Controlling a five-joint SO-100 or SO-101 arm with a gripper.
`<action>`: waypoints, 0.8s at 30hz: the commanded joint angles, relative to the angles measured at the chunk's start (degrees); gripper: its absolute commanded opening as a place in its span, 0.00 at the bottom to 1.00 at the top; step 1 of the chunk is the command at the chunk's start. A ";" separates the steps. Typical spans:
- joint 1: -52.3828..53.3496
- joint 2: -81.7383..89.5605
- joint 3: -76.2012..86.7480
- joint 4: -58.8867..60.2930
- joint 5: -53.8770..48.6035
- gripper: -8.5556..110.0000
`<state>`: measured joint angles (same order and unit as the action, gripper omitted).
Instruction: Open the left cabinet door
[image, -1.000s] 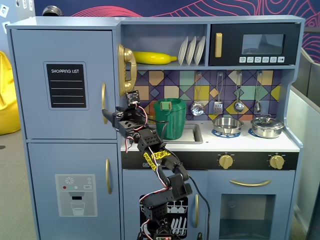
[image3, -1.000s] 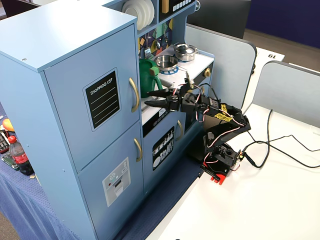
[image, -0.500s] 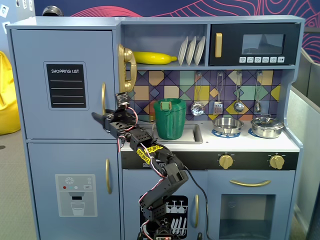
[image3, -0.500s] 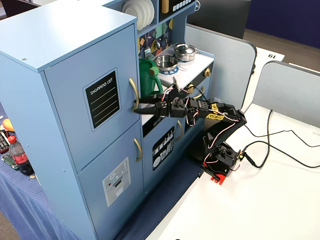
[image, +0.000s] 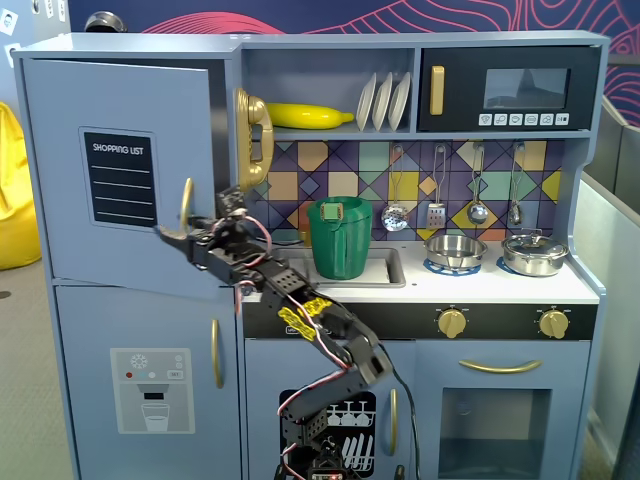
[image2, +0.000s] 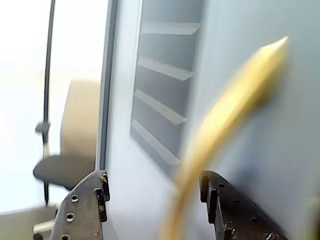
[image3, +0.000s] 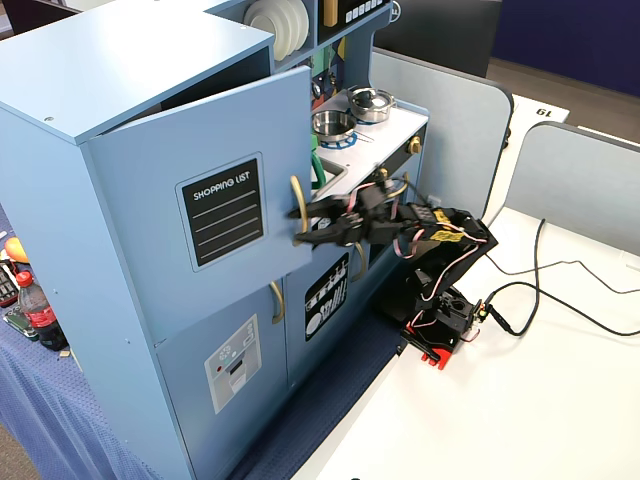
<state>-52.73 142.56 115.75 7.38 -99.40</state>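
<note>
Standing ajar at the upper left of the toy kitchen in both fixed views, the large blue-grey left cabinet door (image: 120, 180) with its black "SHOPPING LIST" panel carries a curved gold handle (image: 186, 205). The black gripper (image3: 305, 228) reaches to that handle; in the wrist view its jaws stand wide on either side of the handle without pressing it. A green pot (image: 339, 238) sits in the sink.

Dark blue back wall (image: 300, 18) with pink wavy lines. Grey partition panels (image3: 560, 190) around a white desk (image3: 520, 400). Yellow beanbag (image: 15, 200) at left edge. Blue cloth (image3: 60, 420) lower left in a fixed view. Even indoor lighting.
</note>
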 joint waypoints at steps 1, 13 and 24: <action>1.23 9.93 0.44 5.98 -0.26 0.19; 22.41 18.46 -4.92 28.92 12.57 0.10; 19.51 -3.52 -5.45 7.73 5.36 0.07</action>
<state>-29.88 144.49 113.82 21.36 -90.18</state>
